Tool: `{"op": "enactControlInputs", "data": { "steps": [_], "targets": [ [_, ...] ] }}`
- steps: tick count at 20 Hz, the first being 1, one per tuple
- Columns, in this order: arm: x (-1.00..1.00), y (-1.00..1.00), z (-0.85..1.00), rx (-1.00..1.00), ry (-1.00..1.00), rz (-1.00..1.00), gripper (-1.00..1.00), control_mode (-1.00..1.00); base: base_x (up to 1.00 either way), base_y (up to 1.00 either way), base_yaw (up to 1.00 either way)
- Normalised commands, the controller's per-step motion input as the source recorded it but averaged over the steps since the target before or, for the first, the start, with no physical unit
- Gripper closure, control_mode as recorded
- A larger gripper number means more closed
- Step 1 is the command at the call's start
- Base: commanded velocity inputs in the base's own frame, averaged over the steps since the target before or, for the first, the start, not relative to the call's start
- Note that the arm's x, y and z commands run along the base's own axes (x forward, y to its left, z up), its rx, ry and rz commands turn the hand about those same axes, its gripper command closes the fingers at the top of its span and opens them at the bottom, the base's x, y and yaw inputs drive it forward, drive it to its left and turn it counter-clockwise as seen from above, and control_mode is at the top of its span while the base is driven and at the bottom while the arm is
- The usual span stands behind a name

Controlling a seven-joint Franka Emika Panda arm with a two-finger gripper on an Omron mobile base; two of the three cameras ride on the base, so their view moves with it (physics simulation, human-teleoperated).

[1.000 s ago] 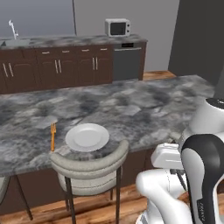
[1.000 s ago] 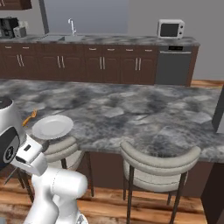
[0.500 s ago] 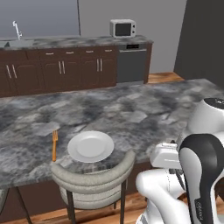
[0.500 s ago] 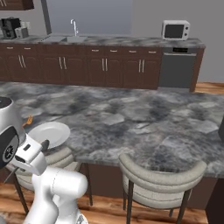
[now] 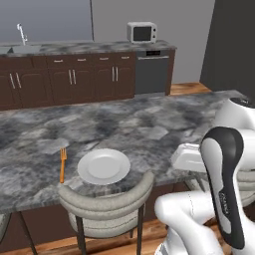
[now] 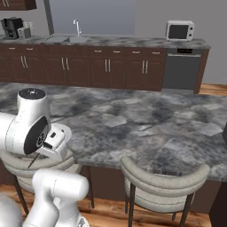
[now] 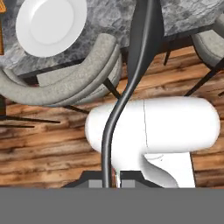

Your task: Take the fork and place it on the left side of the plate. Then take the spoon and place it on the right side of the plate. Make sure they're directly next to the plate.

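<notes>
The white plate (image 5: 103, 166) lies near the front edge of the grey marble island (image 5: 149, 124). The orange fork (image 5: 63, 164) rests close to the plate's left, pointing away from the edge. In the hand view the plate (image 7: 50, 22) is at the top left, with a sliver of the fork (image 7: 1, 41) at the frame edge. My gripper (image 7: 110, 181) is shut on the dark spoon's handle and holds it. It hangs off the island's front, to the right of the plate, over the wooden floor. The white hand (image 5: 188, 155) is tucked against the arm.
A grey padded stool (image 5: 107, 199) stands right under the plate at the island's front, and another stool (image 6: 159, 181) stands further right. A back counter (image 5: 74, 50) carries a sink, a microwave (image 5: 141, 32) and a dishwasher (image 5: 152, 72).
Both base views have shifted, so the base has driven. The plate and fork now sit further right and nearer in the left view. The arm has lifted the hand up and out toward the island.
</notes>
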Motion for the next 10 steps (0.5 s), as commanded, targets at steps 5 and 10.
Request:
{"op": "enactControlInputs", "data": {
  "steps": [5,10],
  "targets": [
    [0.99,-0.31,0.00,0.08,0.00,0.04,1.00,-1.00,0.00,0.00,0.00],
    [0.74,-0.02,-0.12,0.01,0.00,0.01,1.00,-1.00,0.00,0.00,0.00]
  ]
}}
